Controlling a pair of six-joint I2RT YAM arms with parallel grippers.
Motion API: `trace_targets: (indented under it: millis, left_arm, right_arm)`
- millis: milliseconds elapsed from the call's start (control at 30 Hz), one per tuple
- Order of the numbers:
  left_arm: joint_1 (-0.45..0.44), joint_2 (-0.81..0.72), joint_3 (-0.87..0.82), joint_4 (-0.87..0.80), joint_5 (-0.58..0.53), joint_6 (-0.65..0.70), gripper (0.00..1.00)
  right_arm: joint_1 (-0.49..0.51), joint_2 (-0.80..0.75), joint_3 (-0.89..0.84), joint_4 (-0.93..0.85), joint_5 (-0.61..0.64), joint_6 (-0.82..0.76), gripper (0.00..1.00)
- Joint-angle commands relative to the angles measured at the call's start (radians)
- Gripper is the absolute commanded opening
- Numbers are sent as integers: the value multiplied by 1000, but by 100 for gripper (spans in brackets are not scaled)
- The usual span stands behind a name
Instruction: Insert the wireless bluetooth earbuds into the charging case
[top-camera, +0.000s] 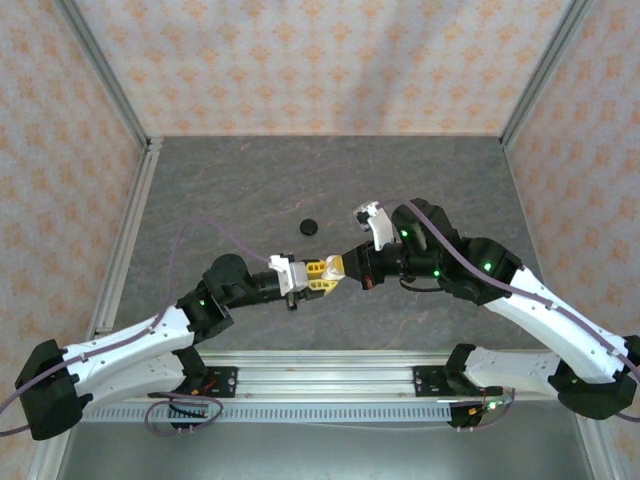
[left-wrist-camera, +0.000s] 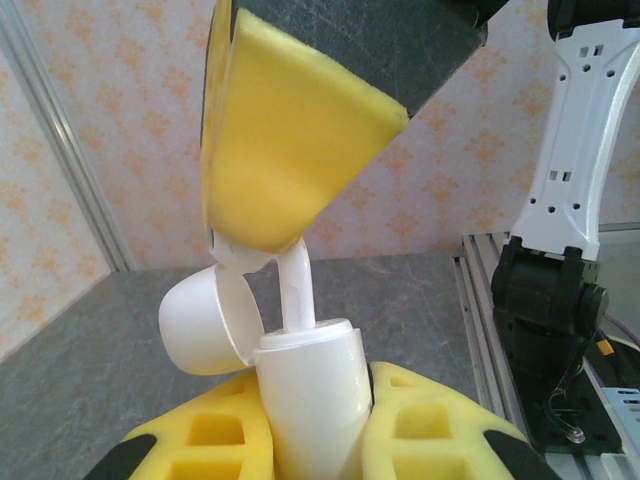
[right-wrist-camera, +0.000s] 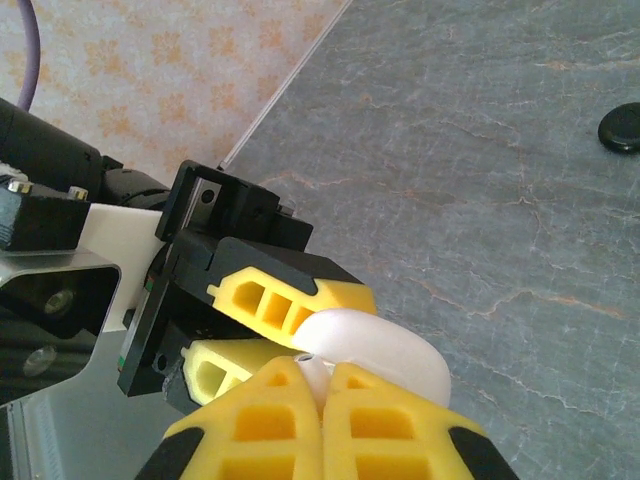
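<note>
One straight, gentle push should seat it, case held steady: the right tool (right-wrist-camera: 320, 392) pinches a white earbud (left-wrist-camera: 297, 287) with its stem at the mouth of the open case (left-wrist-camera: 312, 385), which the left tool (left-wrist-camera: 315, 440) clamps above the middle of the worktop (top-camera: 250, 180), toward its near edge.

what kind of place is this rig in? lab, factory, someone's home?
Probably a lab test cell, not a home: patterned wall panels in an aluminium frame box in a grey tabletop, and two arms are bolted to a rail at its near edge.
</note>
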Motion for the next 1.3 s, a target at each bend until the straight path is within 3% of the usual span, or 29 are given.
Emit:
trace_targets:
  millis: [0, 300, 567, 833, 1267]
  left_arm:
    - [-5, 2, 47, 89, 7, -24, 0]
    - [-3, -7, 47, 91, 8, -32, 0]
    - [-4, -3, 48, 99, 10, -35, 0]
    - [-4, 5, 45, 126, 14, -50, 0]
    - [-4, 2, 35, 136, 8, -61, 0]
  right_arm:
    - [3, -19, -7, -48, -13, -56, 6]
    - [2, -23, 33, -110, 10, -90, 6]
    - [3, -11, 33, -117, -46, -104, 6]
    - [3, 7, -26, -4, -154, -100, 7]
    - [10, 28, -72, 100, -182, -58, 15]
